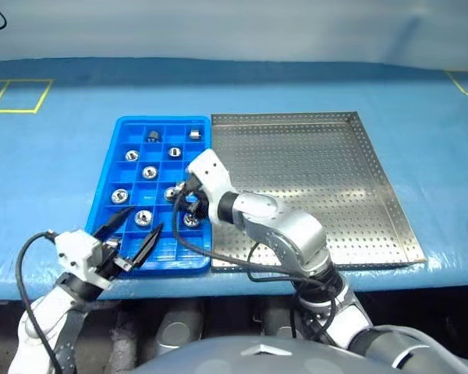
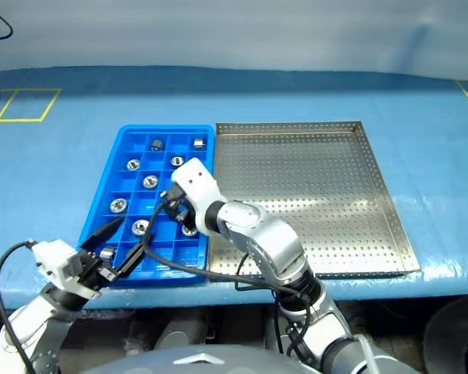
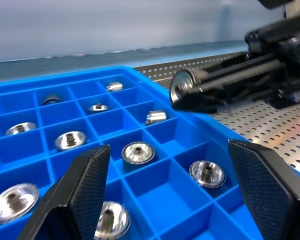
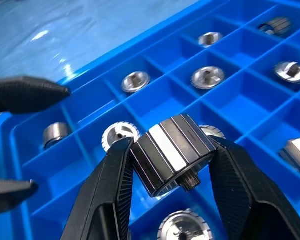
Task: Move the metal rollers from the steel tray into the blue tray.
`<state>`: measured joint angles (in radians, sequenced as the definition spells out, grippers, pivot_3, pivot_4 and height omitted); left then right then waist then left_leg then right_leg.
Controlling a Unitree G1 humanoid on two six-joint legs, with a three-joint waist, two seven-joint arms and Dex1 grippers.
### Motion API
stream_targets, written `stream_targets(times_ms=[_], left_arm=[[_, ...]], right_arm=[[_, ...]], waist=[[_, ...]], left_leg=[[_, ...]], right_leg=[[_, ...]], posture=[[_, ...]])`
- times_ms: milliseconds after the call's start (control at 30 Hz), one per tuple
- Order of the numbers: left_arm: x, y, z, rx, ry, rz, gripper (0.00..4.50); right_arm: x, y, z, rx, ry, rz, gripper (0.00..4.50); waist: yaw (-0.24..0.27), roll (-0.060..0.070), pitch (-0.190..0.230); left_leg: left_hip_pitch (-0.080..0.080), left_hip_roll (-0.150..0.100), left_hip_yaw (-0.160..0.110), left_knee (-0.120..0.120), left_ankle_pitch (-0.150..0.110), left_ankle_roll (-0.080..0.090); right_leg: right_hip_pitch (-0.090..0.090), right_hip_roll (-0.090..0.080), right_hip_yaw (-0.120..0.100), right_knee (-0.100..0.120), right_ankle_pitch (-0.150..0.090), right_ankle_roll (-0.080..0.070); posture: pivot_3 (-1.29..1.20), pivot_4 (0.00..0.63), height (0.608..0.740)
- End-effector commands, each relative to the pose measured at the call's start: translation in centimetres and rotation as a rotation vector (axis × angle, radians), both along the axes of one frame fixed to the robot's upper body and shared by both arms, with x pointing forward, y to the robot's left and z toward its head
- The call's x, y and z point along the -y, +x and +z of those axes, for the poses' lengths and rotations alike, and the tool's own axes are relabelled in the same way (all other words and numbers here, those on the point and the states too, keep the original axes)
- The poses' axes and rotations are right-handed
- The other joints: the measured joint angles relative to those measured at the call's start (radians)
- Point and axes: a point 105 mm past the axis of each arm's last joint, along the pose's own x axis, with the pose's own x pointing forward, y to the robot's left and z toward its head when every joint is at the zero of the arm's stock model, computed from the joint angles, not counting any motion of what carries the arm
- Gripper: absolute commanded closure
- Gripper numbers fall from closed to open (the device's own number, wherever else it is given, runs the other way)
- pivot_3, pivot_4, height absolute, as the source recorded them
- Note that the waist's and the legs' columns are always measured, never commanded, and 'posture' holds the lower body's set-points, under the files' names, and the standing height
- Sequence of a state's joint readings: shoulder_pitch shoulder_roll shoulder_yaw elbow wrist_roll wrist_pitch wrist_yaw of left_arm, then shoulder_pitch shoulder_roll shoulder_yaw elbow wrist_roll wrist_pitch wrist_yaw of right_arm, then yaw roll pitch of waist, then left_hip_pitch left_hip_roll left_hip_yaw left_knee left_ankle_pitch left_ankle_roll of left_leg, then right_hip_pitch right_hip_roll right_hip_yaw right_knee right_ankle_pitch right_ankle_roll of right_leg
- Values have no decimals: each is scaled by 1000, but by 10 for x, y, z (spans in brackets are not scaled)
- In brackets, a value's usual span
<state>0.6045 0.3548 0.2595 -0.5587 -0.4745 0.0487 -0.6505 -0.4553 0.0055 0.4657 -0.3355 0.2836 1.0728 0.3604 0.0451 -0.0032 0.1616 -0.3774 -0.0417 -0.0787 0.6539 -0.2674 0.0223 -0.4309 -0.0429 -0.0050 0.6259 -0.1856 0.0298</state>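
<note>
The blue tray (image 1: pixel 162 119) lies on the table, left of and touching the steel tray (image 1: pixel 320 164). Several metal rollers (image 1: pixel 149 172) sit in separate compartments of the blue tray. My right gripper (image 4: pixel 172 150) hovers over the tray's near right part, shut on one metal roller (image 4: pixel 172 152) held just above the compartments. That held roller (image 3: pixel 182 87) also shows in the left wrist view. My left gripper (image 1: pixel 144 220) stands open at the blue tray's near left corner, its fingers (image 3: pixel 85 185) spread with nothing between them.
A blue covering (image 1: pixel 54 171) spreads over the table, whose front edge runs just in front of both trays' near rims. Yellow tape marks lie at the far left (image 1: pixel 19 95) and far right (image 1: pixel 464 82). A black cable (image 1: pixel 210 253) loops from the right arm over the trays' near edge.
</note>
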Motion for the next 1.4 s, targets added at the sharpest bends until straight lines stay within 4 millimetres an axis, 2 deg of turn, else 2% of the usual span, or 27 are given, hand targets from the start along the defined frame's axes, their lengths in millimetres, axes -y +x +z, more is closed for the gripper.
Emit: stream_targets(times_ms=[33, 167, 533, 633, 733, 800, 933, 1033, 1167, 1400], left_arm=[[-4, -9, 16, 61, 7, 26, 384], [-10, -23, 14, 27, -7, 42, 384], [-6, -20, 14, 28, -22, 29, 384], [0, -15, 15, 33, -28, -6, 384], [2, -9, 16, 37, -25, -37, 384], [4, -5, 18, 42, -20, -61, 384], [6, 5, 24, 62, -17, -104, 384], [9, 18, 29, 86, -1, -128, 384], [16, 38, 39, 127, -16, -150, 384], [36, 69, 48, 164, 17, -181, 384]], right_arm=[[-12, -14, 3, 3, 33, 129, 2604], [-21, -29, -11, -49, 18, 228, 2604], [-19, -37, -34, -109, -35, 255, 2604], [-11, -32, -39, -112, -68, 214, 1620], [-3, -26, -34, -98, -58, 182, 727], [3, -25, -25, -68, -35, 171, 727], [20, -12, -6, 51, 10, 61, 727], [45, 2, 10, 185, 44, -91, 727], [82, 4, 26, 359, 76, -255, 727], [138, -10, 18, 452, 22, -395, 727]], waist=[[7, 0, 0], [14, -1, 0], [43, -1, 0], [43, -1, 0], [42, -1, 0], [42, 0, 0], [40, -1, 0], [30, -1, 0], [15, -1, 0], [-24, -1, 0]], left_leg=[[0, 0, 0, 0, 0, 0], [0, 0, -1, 0, 0, 0], [-1, 0, -2, 0, -1, -1], [-1, 0, -3, 0, -1, -1], [0, 0, -3, 0, -1, -2], [0, 0, -4, 0, 0, -2], [0, 0, -6, 3, 0, -3], [-1, 0, -6, 2, 0, -3], [-2, 0, -6, 1, -1, -4], [-2, 0, -5, 1, -1, -4]], right_leg=[[0, 0, -1, 0, 0, 0], [0, 0, -1, 0, 0, 0], [0, 0, -4, 0, -1, -1], [0, 0, -4, 0, -1, -1], [0, 1, -4, 0, -1, -1], [0, 1, -5, 0, -1, -1], [0, 0, -7, 0, -1, -1], [2, 0, -7, 0, -1, -1], [1, 0, -7, 0, -1, 1], [2, 0, -6, 0, -1, 2]], posture=[[287, 150, 740], [316, 150, 740], [314, 150, 740], [278, 150, 740], [248, 150, 740], [230, 150, 740], [185, 150, 740], [137, 150, 740], [78, 150, 740], [21, 150, 740]])
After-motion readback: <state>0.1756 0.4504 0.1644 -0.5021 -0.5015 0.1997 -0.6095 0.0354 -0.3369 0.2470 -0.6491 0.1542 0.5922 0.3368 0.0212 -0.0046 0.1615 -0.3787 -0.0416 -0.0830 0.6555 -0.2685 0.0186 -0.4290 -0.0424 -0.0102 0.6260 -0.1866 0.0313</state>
